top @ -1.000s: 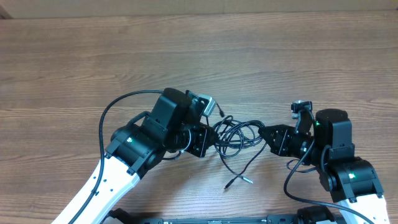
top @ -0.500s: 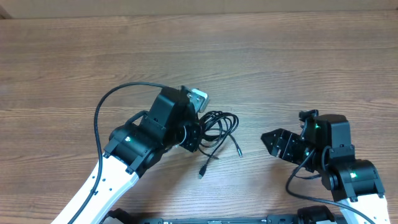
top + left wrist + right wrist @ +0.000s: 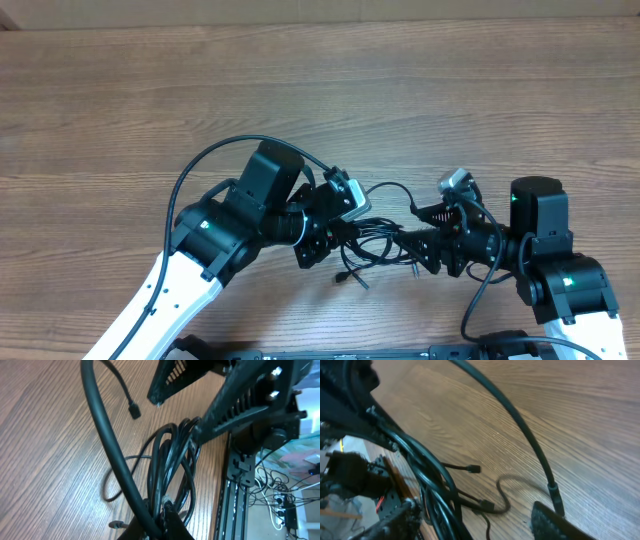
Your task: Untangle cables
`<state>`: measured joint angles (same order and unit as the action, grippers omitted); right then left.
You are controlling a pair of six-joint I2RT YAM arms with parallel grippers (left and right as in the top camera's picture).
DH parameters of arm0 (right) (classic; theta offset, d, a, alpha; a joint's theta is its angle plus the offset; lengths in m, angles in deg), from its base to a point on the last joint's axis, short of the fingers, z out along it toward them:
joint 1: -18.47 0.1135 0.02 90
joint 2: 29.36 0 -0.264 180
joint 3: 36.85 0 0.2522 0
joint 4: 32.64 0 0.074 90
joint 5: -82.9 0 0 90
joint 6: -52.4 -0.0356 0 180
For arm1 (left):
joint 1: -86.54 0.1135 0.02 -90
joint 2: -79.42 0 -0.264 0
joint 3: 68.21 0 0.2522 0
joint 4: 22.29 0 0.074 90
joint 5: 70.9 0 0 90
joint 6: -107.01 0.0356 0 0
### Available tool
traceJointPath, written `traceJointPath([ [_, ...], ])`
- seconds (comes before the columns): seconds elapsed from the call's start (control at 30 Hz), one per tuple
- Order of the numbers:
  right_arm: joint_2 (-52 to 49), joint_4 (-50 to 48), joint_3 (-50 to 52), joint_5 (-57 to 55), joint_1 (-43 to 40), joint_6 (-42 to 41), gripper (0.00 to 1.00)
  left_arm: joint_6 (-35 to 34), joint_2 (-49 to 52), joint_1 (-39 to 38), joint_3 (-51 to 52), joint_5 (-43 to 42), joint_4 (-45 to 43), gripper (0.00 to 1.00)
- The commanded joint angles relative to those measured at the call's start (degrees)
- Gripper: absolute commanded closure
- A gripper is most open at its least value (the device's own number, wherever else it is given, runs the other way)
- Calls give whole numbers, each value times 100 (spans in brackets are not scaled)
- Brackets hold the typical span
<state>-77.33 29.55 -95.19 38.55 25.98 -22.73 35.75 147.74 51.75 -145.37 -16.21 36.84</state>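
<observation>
The left tool (image 3: 322, 232) is pressed together on the cables (image 3: 375, 242). In the left wrist view the black strands run down in a tight bunch (image 3: 170, 460) and pinch into its tip at the bottom edge. The right tool (image 3: 413, 240) faces it from the opposite side with its 2 fingers (image 3: 235, 412) standing apart. In that same view 1 finger meets the far end of the bunch while the other sits clear above it. In the right wrist view the cables (image 3: 432, 487) lie against the finger at lower left, and the other finger is well apart at lower right. From overhead, the cables sit in a short knot of overlapping loops between the 2 tools, well above the counter (image 3: 300, 80). One loose end with a small plug (image 3: 343, 275) trails toward the near edge, just beside the left tool. Another strand arcs up and away on the far side, ending near the right tool. In the right wrist view 2 more plug ends (image 3: 474, 468) hang above the wood grain, apart from each other. A thicker black cable (image 3: 215, 152) sweeps in a wide arc from the left arm's white link to its wrist, well above the knot. A held strand close to the camera crosses the left wrist view as a heavy curve in front of the thin strands.
</observation>
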Motion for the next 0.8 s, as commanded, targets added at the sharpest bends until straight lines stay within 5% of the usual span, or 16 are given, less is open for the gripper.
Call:
traceJointPath([
  [0.0,20,33,-87,354,-11,323,43,175,-188,37,-214,-136,-107,96],
  [0.2,22,160,-87,446,-11,326,48,-79,-188,70,-214,-7,-306,96],
  [0.37,20,160,-87,444,-11,321,83,-428,-186,293,-214,66,-313,96],
  [0.47,20,160,-87,435,-11,321,96,-614,-186,398,-214,138,-256,96],
  [0.6,22,131,-87,-201,-11,-79,96,-765,-186,446,-214,142,-98,96],
  [0.77,20,96,-87,-2208,-11,-1803,96,-1067,-186,446,-214,538,166,96],
])
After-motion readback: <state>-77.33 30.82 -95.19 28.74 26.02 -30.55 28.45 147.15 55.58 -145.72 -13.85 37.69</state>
